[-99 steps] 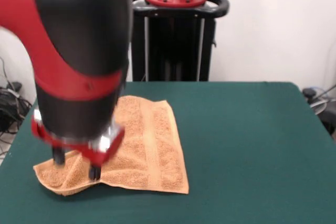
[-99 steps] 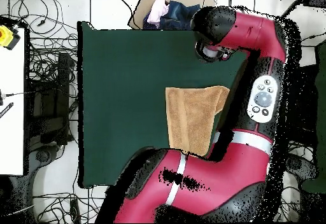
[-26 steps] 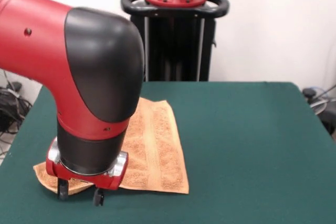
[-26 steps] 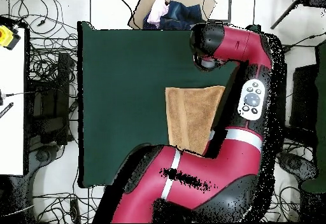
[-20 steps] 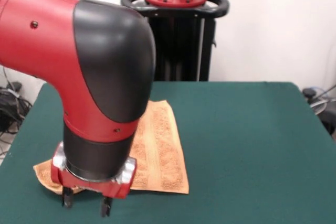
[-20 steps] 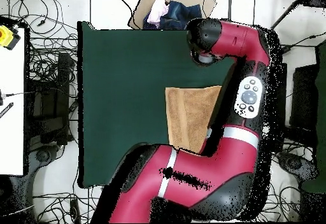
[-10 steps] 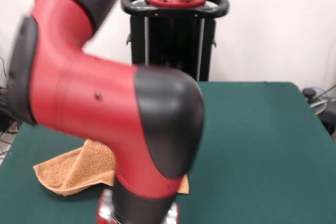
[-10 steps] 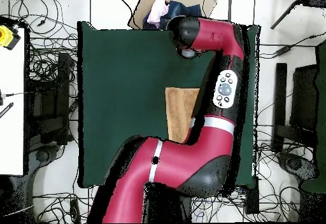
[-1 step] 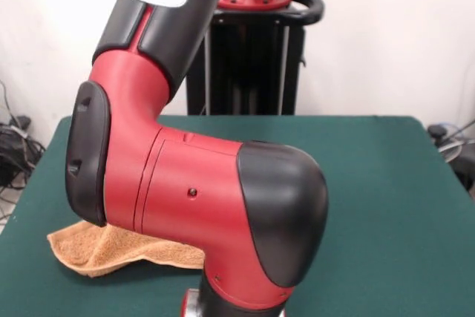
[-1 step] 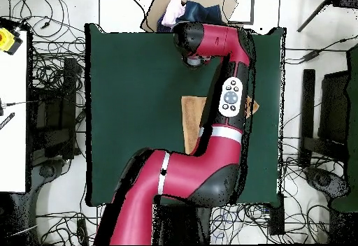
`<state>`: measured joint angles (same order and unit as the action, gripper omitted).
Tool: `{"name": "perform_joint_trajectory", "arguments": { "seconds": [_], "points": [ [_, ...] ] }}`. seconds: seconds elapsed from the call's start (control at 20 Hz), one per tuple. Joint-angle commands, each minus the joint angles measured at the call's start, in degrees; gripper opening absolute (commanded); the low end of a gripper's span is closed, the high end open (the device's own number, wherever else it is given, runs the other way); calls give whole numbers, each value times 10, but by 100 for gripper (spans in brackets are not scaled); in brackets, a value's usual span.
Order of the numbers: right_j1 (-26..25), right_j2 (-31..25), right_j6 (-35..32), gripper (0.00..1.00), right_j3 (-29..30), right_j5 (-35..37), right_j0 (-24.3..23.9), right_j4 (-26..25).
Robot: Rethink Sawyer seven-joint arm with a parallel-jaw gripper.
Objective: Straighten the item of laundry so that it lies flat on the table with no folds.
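While the arm (image 9: 200, 213) fills most of the front view, the count of things is short: one towel, one bench, one arm, one claw.

The single towel (image 9: 111, 246) is orange-tan terry cloth, fuzzy and looped. In the front view only its left part shows, near the bench's near left corner, a rumpled lobe with a rounded corner and a soft fold running across it; the rest is hidden behind the arm's elbow. From overhead the towel (image 10: 191, 121) shows as a tall strip to the left of the arm, and a small orange corner pokes out on the arm's right side, so the cloth lies under the arm, right of the bench's middle.

The one bench (image 9: 386, 206) is a big rectangle covered in plain dark green felt-like cloth, matte and smooth, far wider than the towel.

The arm is glossy red with rounded black joint caps; a grey oval panel (image 10: 230, 96) with dark buttons sits on one link. Overhead, it crosses the towel and ends in a black rounded head at the bench's far side in that view.

The claw (image 10: 193, 61) shows only as a small pale bit under that head, beyond the towel's edge, and I cannot tell whether it is apart or together. In the front view it lies below the bottom edge.
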<state>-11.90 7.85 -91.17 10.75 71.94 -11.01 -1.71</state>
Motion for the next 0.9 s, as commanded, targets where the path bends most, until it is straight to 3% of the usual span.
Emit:
{"name": "perform_joint_trajectory", "arguments": {
  "seconds": [0.05, 0.35, 0.7, 0.9],
  "points": [
    [-55, -22, -108, 100, 2, 143, 10, 28],
    [-58, -5, -81, 100, -14, 212, 6, 28],
    [4, 12, -38, 100, -1, 342, 1, 33],
    [32, 8, -34, 100, 19, 366, 5, 26]
  ]
}}
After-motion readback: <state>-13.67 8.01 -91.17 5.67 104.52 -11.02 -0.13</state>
